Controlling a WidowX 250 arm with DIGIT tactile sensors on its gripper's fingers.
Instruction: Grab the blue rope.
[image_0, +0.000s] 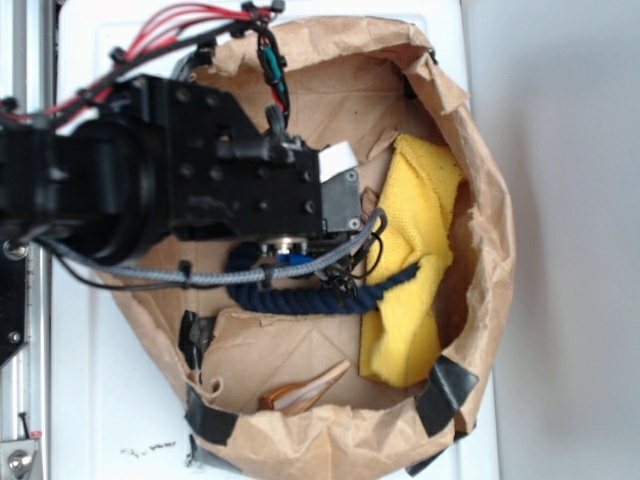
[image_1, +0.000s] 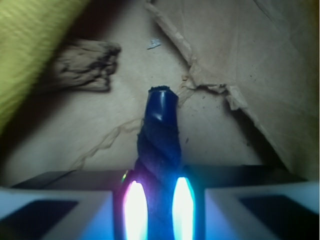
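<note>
Tool: I see my tool (image_1: 159, 205) with its two fingers closed against the blue rope (image_1: 161, 135); in the wrist view the rope runs straight up out from between them, a glowing strip on either side of it.
Tool from outside: in the exterior view the tool (image_0: 335, 272) is mostly hidden under the black arm (image_0: 170, 175), so I judge the grip from the wrist view alone.
Blue rope: dark navy, twisted strands, with a glossy sealed tip pointing away from the wrist camera. In the exterior view the blue rope (image_0: 300, 298) curves under the arm, inside the paper bag, and its far end lies across the yellow cloth (image_0: 410, 260).
Lift: I cannot tell whether the rope is raised off the bag floor or resting on it.
Paper bag: the brown paper bag (image_0: 480, 180) lies opened out on the white desk (image_0: 90, 400), its rim rolled and patched with black tape (image_0: 445, 392).
Yellow cloth: lies along the bag's right inner side; in the wrist view it fills the upper left corner (image_1: 30, 55).
Grey cable: a thin grey braided cable (image_0: 150, 272) runs from the arm toward the tool, just above the rope.
Other item: a small brown and white object (image_0: 305, 388) lies near the bag's lower rim, apart from the rope.
</note>
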